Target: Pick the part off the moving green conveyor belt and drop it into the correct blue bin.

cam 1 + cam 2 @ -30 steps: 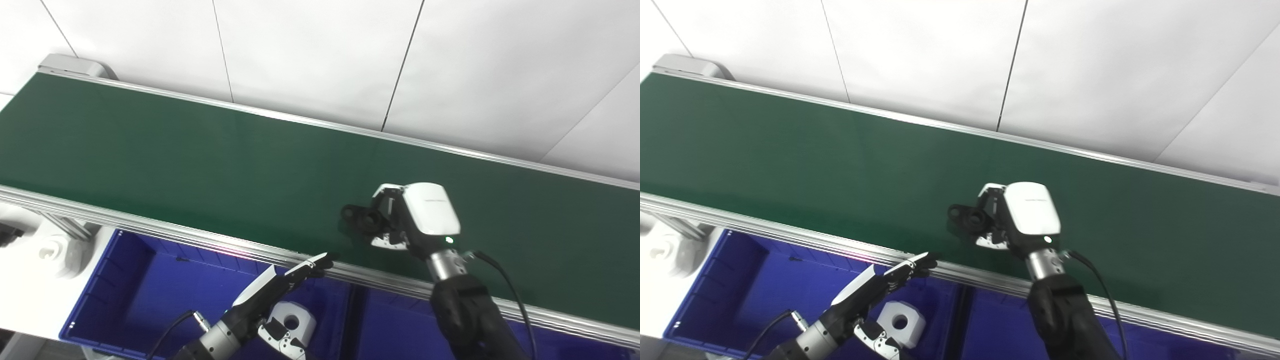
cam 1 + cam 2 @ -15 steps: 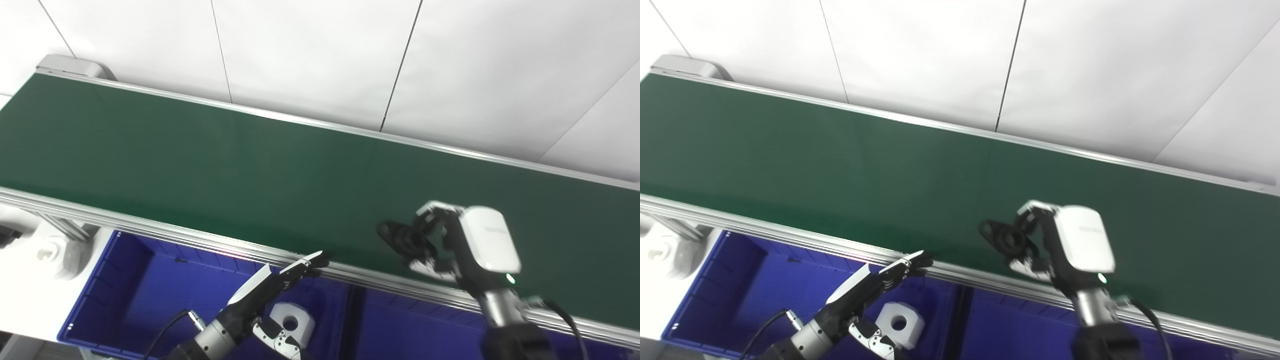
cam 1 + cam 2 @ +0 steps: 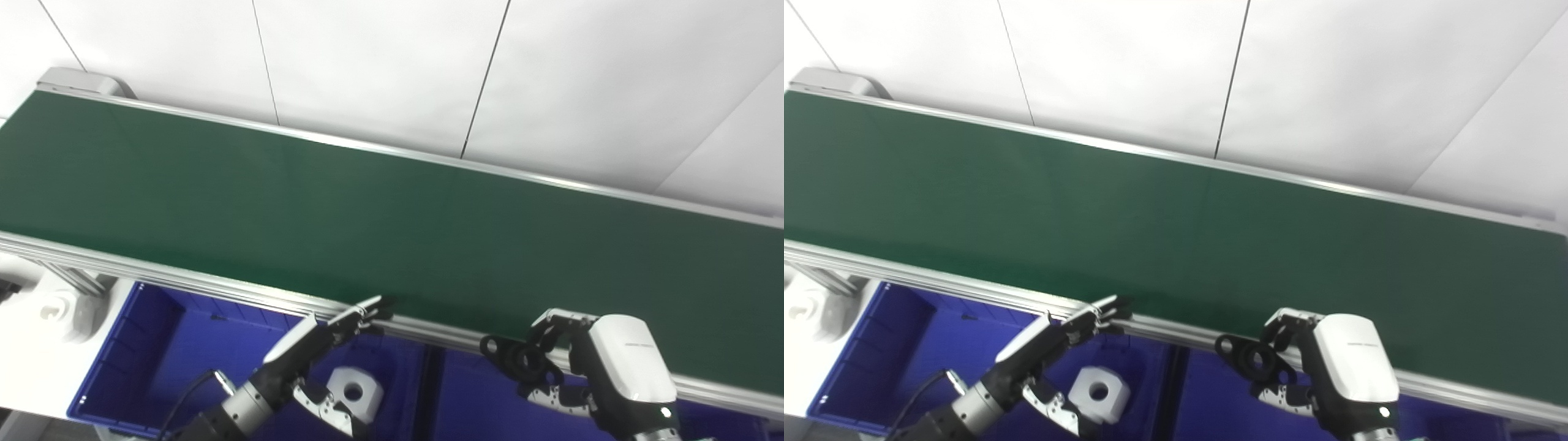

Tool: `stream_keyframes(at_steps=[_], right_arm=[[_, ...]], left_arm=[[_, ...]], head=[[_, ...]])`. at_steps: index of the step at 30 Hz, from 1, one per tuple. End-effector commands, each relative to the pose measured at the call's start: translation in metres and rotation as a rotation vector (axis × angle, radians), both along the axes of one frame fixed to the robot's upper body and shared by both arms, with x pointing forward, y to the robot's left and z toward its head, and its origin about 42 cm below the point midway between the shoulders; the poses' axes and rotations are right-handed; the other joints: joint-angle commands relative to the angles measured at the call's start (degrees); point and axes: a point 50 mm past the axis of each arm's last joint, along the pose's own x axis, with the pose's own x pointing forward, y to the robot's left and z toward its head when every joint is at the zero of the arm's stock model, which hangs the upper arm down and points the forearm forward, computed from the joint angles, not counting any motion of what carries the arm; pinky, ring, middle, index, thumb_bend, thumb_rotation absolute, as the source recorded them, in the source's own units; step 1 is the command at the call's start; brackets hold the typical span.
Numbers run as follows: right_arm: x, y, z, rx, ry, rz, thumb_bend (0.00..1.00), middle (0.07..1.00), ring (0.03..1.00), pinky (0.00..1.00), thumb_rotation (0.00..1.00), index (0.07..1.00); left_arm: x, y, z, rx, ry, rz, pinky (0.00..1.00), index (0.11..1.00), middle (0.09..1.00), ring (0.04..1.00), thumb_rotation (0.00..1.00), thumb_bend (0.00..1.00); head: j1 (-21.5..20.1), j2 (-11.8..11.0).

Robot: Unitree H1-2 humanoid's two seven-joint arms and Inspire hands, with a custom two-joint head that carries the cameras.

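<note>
My right hand [image 3: 588,367] is shut on a black part [image 3: 511,357] with round holes and holds it in the air over the near rail of the green conveyor belt [image 3: 306,208], above the right blue bin [image 3: 484,404]. The part also shows in the right eye view [image 3: 1249,361]. My left hand [image 3: 318,343] is open and empty, fingers stretched out over the left blue bin [image 3: 153,343], its tips near the belt's near rail.
A white block with a round hole [image 3: 355,392] lies in the left blue bin near the divider. A white machine part [image 3: 55,306] sits at the far left below the belt. White wall panels stand behind the belt.
My right hand has carried the black part off the belt, toward me and to the right, to a spot over the near rail and the right bin. My left hand has stayed nearly still.
</note>
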Motion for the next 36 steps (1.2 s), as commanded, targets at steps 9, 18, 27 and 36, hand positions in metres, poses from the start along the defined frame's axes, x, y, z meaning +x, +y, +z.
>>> stream_keyframes(at_steps=[9, 18, 27, 36], right_arm=[[-0.002, 0.023, -0.038, -0.113, 0.106, 0.103, 0.53, 0.470, 0.189, 0.12, 0.00, 0.479], [0.022, 0.052, -0.064, -0.210, 0.304, 0.132, 0.53, 0.472, 0.249, 0.17, 0.00, 0.487], [0.027, 0.052, -0.064, -0.380, 0.494, 0.118, 0.65, 0.901, 0.915, 0.88, 0.84, 0.890], [0.002, 0.043, -0.022, -0.371, 0.512, 0.083, 0.82, 0.981, 0.999, 1.00, 1.00, 0.963]], left_arm=[[0.005, 0.013, 0.024, -0.011, -0.012, 0.009, 0.82, 0.933, 0.963, 0.914, 0.24, 0.94], [0.007, 0.012, 0.037, -0.021, 0.012, 0.022, 0.83, 0.933, 0.956, 0.914, 0.24, 0.96], [0.006, 0.007, 0.038, -0.035, 0.016, 0.025, 0.84, 0.931, 0.958, 0.916, 0.23, 0.96], [0.004, 0.007, 0.037, -0.019, 0.014, 0.015, 0.83, 0.936, 0.960, 0.916, 0.25, 0.96]], head=[[-2.82, 5.09], [-2.94, 7.70], [-1.67, 7.79], [-1.07, 7.02]])
